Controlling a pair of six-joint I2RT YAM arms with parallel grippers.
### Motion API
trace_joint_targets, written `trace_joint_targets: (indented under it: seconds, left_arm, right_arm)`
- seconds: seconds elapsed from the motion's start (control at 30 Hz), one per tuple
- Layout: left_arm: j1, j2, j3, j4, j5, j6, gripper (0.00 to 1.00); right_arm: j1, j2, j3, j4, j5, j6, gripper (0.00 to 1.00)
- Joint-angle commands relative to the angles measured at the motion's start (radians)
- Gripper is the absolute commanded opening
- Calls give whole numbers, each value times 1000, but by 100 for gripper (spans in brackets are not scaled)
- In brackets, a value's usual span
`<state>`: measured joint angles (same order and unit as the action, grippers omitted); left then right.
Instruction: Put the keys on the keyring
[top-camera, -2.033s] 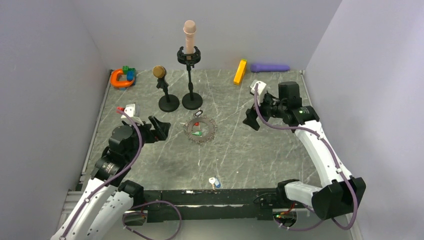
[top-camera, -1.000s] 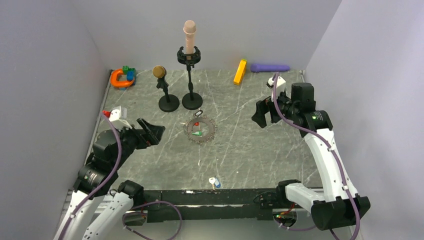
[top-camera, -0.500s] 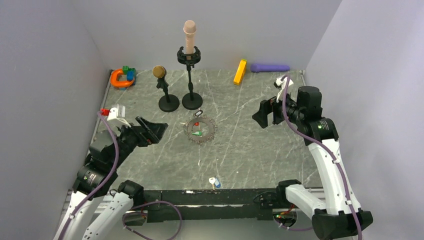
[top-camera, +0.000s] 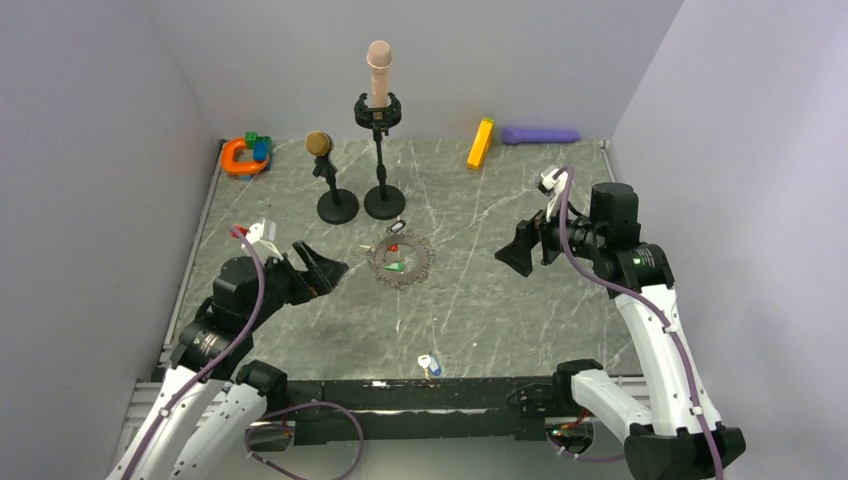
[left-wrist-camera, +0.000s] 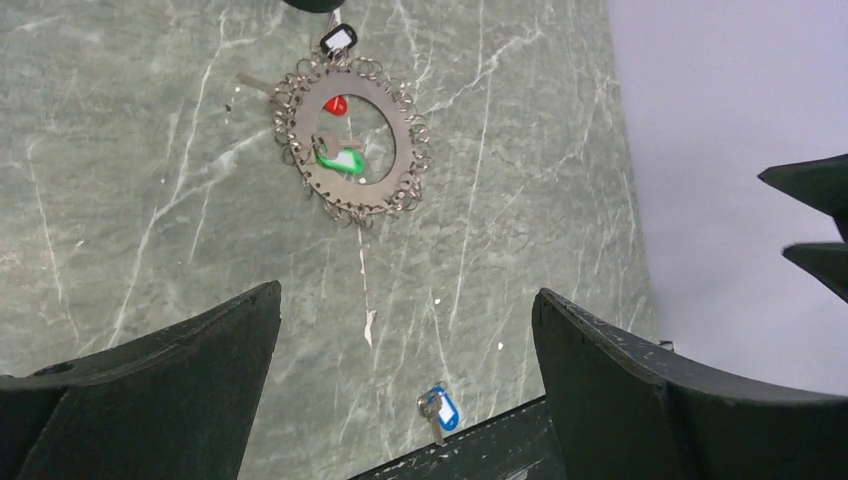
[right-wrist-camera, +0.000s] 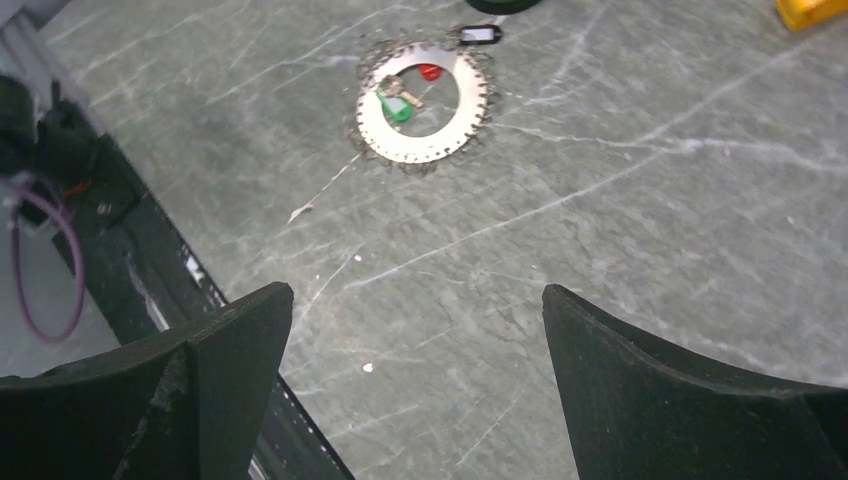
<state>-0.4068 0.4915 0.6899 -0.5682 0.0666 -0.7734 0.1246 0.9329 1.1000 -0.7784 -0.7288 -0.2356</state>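
Both gape wide, empty: left gripper (top-camera: 322, 266) and right gripper (top-camera: 517, 256) flank the keyring (top-camera: 424, 259), well apart.

One keyring (left-wrist-camera: 403, 150), one red key (left-wrist-camera: 337, 105), one green key (left-wrist-camera: 340, 160), one blue key (left-wrist-camera: 443, 410), two stands (top-camera: 337, 206) (top-camera: 384, 202), one yellow block (top-camera: 480, 144).

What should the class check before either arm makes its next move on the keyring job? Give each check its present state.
1. Left gripper open and empty: ok.
2. Right gripper open and empty: ok.
3. Keyring flat on the table, clear of both grippers: ok.
4. Red key and green key found: ok, both within the ring's hole.
5. Those keys threaded onto the ring: cannot tell.
6. Blue-tagged key gathered: not ok, it lies alone by the table's near edge.
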Motion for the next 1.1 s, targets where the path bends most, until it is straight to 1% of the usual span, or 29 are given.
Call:
trace_joint_targets:
  seconds: [0.0, 0.13, 0.23, 0.27, 0.37, 0.6, 0.83, 1.07]
  left_arm:
    - [5, -63, 8, 38, -20, -17, 99]
    - [5, -121, 23, 29, -63, 12, 99]
    - [5, -121, 57, -24, -65, 44, 99]
    - [5, -119, 68, -40, -91, 53, 99]
    - [5, -114, 91, -71, -105, 68, 99]
    - [5, -122, 98, -75, -141, 88, 99]
    - [5, -112, 130, -77, -164, 121, 99]
    - [5, -105, 133, -86, -164, 121, 99]
  right_arm:
    - [-20, 13, 4, 99, 224, 227, 100]
    - [-43, 29, 16, 129, 346, 342, 100]
    - [-47, 25, 7, 154, 400, 385, 100]
    - [-47, 23, 5, 160, 427, 398, 100]
    - [-47, 30, 5, 166, 481, 421, 100]
    - [-55, 30, 7, 166, 486, 448, 100]
    - [-60, 7, 3, 167, 528, 446, 100]
    - [-60, 2, -1, 164, 543, 456, 100]
